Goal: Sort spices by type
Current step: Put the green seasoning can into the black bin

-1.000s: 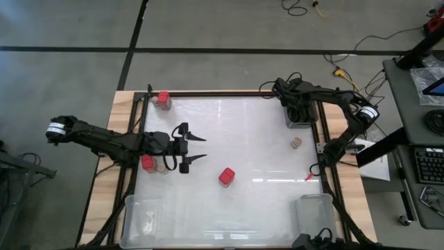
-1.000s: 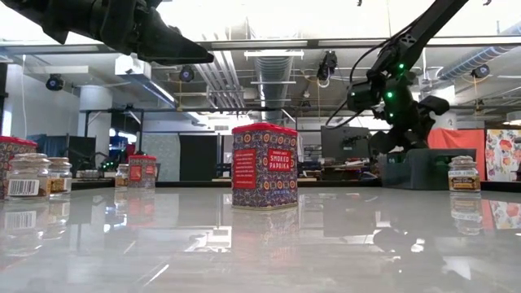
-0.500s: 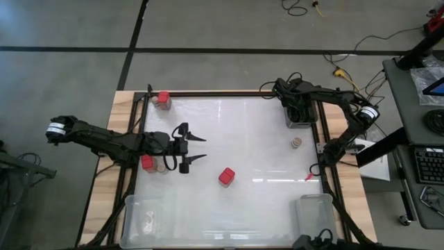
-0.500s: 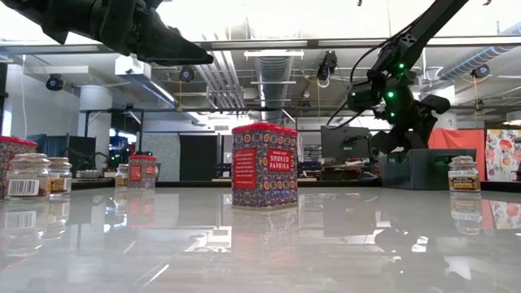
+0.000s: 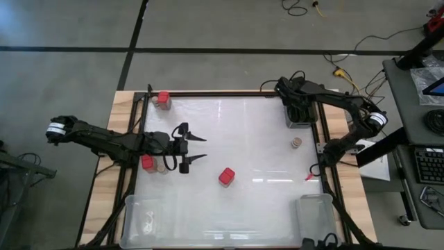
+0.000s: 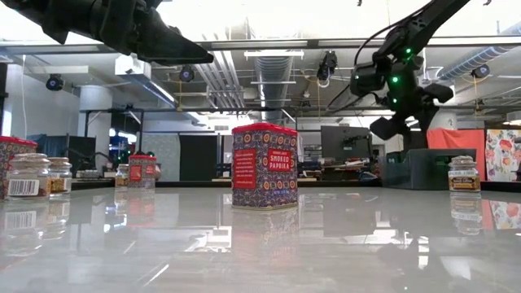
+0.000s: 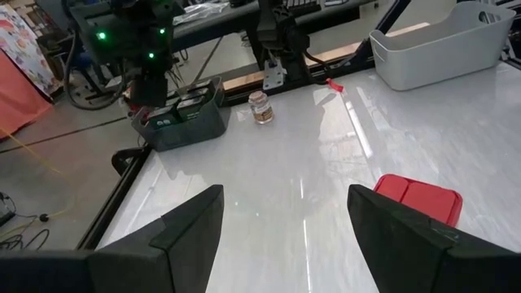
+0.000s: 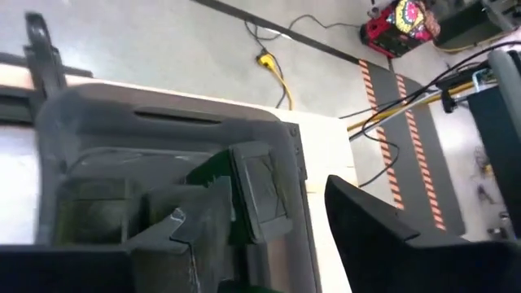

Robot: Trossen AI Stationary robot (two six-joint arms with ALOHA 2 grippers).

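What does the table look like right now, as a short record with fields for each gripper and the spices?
left gripper: open, empty, above the table's left part
right gripper: open, above the dark bin at the far right corner
red tin: upright, alone mid-table
tan-lidded jar: by the right edge, apart from the dark bin
left-edge group: red-topped tin and jars, beside the left arm
corner tin: red-topped, far left corner

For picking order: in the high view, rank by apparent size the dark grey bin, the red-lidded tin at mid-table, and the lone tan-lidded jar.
1. Dark grey plastic bin, largest.
2. Red-lidded square tin.
3. Tan-lidded round jar, smallest.
The overhead camera sees all three at similar distance, so the order is reliable.
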